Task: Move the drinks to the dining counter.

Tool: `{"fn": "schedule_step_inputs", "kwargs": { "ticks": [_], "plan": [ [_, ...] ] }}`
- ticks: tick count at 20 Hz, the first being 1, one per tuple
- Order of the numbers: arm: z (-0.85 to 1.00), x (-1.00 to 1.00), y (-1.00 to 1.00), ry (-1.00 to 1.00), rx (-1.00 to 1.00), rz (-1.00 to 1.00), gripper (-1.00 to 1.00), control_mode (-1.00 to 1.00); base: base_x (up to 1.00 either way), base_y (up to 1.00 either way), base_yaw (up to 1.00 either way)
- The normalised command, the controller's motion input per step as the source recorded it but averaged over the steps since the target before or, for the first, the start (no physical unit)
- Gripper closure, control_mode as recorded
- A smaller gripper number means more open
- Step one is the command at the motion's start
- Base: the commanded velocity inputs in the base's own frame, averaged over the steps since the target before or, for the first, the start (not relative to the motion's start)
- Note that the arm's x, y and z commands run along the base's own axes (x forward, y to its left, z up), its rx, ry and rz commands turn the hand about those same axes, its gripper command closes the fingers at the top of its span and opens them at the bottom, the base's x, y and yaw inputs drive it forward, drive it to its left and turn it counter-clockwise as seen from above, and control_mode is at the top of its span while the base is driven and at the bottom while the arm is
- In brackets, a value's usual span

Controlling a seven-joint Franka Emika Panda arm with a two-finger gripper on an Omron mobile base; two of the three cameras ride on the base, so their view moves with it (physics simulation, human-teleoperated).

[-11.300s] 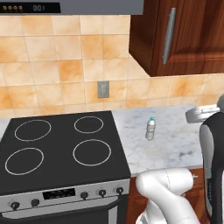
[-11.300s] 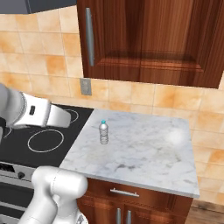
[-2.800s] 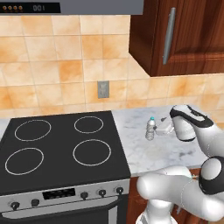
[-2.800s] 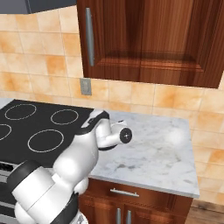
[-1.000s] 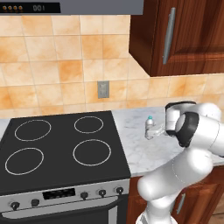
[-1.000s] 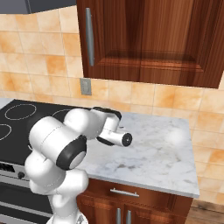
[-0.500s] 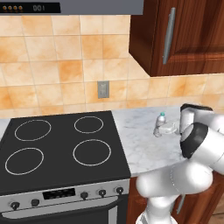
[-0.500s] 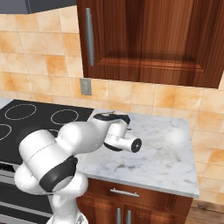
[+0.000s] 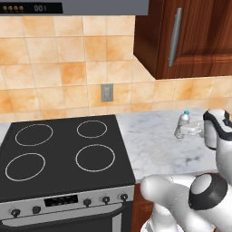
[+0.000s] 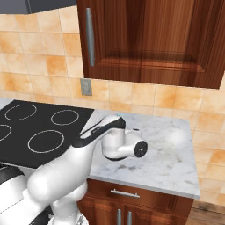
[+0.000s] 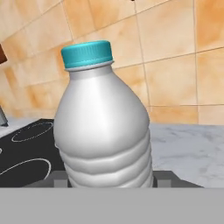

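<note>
Left base view: small water bottle upright over marble worktop right of stove; gripper clamped on its lower body, base visible, contact with worktop unclear; right base view: arm's wrist covers bottle, teal cap barely peeking; hand view: ribbed bottle close up, fingertips pressed on both sides, bottom cut off.

Hood panel display seems to show "001"
</note>
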Motion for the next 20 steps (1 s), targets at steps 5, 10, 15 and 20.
{"fn": "schedule_step_inputs", "kwargs": {
  "ticks": [5,10,15,20],
  "plan": [
    [0.44,-1.0,-0.02,-0.02,0.0,-0.2,1.0,-1.0,0.0,0.0,0.0],
    [0.68,-0.98,0.0,0.0,0.0,-0.22,1.0,-1.0,0.0,0.0,0.0],
    [0.49,-0.96,0.0,0.03,0.0,-0.24,1.0,-1.0,0.0,0.0,0.0],
    [0.5,-0.82,0.01,0.02,0.0,-0.2,1.0,-1.0,0.0,0.0,0.0]
  ]
}}
